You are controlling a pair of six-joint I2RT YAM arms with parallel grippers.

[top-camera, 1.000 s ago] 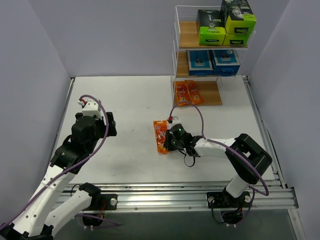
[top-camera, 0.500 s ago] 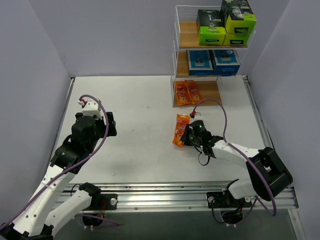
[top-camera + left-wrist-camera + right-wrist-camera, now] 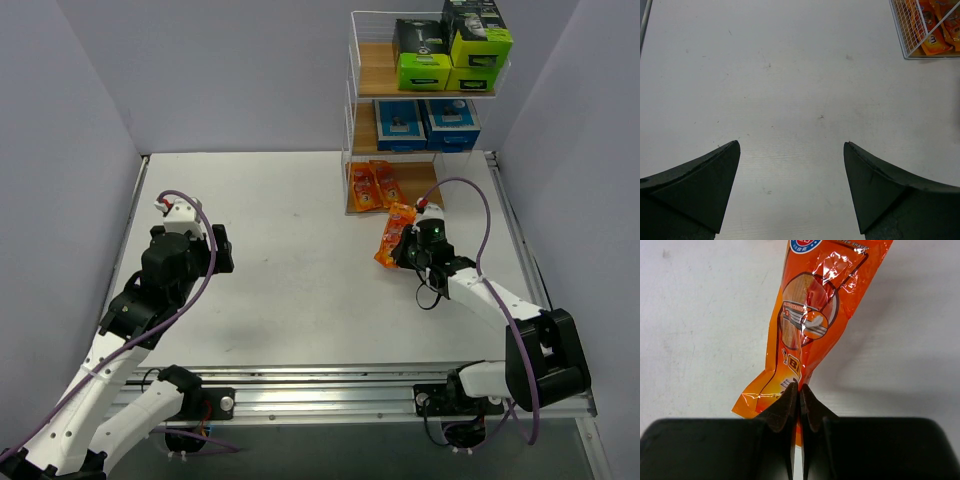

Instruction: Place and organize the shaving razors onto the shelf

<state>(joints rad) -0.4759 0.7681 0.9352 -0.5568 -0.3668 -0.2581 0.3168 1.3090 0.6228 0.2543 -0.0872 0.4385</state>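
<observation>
My right gripper (image 3: pixel 408 248) (image 3: pixel 799 388) is shut on the lower end of a glossy orange razor packet (image 3: pixel 394 234) (image 3: pixel 810 320), which hangs lifted above the table just in front of the shelf (image 3: pixel 362 100). Two more orange packets (image 3: pixel 375 186) (image 3: pixel 934 30) lie on the shelf's bottom board. Blue razor cards (image 3: pixel 426 124) fill the middle board and black-and-lime boxes (image 3: pixel 449 48) the top one. My left gripper (image 3: pixel 196 243) (image 3: pixel 792 145) hovers open over bare table at the left, holding nothing.
The white table (image 3: pixel 280 220) is walled by grey panels on both sides and at the back. A metal rail (image 3: pixel 350 390) runs along the near edge. A purple cable (image 3: pixel 470 205) loops above my right arm.
My right gripper has carried the orange packet from the table's middle up and to the right, close to the shelf's bottom tier. The left arm has stayed still.
</observation>
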